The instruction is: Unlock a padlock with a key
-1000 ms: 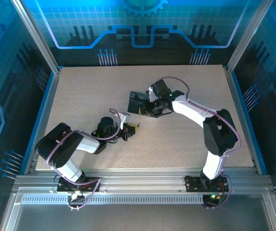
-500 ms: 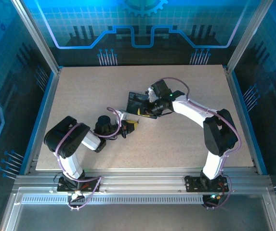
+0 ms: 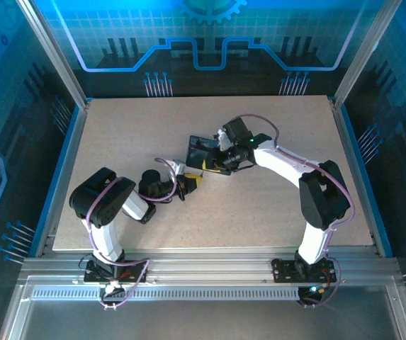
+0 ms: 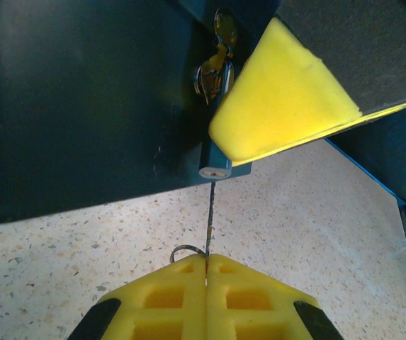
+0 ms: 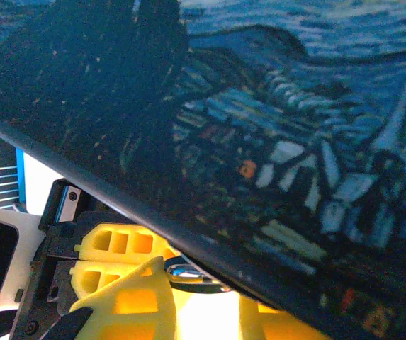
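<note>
My left gripper (image 4: 207,256) is shut on the key (image 4: 209,219), a thin dark blade seen edge-on with a small wire ring at its base. The key's tip points up at the keyhole end of the padlock (image 4: 214,166); its silvery shackle hangs from the dark box (image 4: 82,92). One yellow finger (image 4: 280,99) of the right gripper presses beside the padlock. In the right wrist view the right gripper (image 5: 206,287) is shut on the edge of the night-sky box (image 5: 273,106). From above, the left gripper (image 3: 188,183) and right gripper (image 3: 213,164) meet at the box (image 3: 203,149).
The speckled beige table (image 3: 273,205) has blue rails along its left and right sides and an aluminium frame (image 3: 210,258) at the near edge. Purple cables loop off both arms. Open tabletop lies behind the box and to the right.
The left arm has folded in and carried the key a little up and away from the near edge, closer to the padlock. The right arm and box have stayed still.
</note>
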Controlling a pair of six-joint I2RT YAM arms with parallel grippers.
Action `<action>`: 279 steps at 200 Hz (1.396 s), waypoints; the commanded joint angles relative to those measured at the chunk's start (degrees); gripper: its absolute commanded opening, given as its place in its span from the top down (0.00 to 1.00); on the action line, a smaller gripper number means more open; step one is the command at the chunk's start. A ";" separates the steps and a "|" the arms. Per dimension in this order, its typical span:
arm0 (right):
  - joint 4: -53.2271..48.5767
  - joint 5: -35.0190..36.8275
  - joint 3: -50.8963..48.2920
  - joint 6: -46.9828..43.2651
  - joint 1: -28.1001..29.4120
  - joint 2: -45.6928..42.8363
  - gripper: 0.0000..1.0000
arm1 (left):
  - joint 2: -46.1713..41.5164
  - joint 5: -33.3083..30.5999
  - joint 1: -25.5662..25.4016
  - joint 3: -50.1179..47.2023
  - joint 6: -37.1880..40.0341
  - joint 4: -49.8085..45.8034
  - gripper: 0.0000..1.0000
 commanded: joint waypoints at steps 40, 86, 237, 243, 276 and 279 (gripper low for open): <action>0.53 -2.73 -0.14 0.43 -0.22 -2.72 1.00 | 1.45 1.70 0.35 1.66 0.98 2.18 1.00; 0.40 -2.60 -0.02 0.66 -0.04 -2.65 1.00 | 1.79 2.33 0.27 2.20 0.95 2.13 1.00; -0.46 -2.60 -0.03 0.06 0.93 -2.12 1.00 | 1.91 0.16 0.09 3.40 -0.37 1.60 1.00; -0.57 -2.49 -0.03 -0.03 0.98 -2.17 1.00 | 1.88 0.17 0.21 3.46 -0.73 1.75 1.00; -0.74 -1.83 -0.37 -0.78 0.94 -2.32 1.00 | 2.15 2.40 0.83 4.23 -4.07 2.40 1.00; -0.68 -1.73 -0.45 -0.82 0.98 -2.35 1.00 | 2.21 2.75 0.96 4.32 -4.41 2.34 1.00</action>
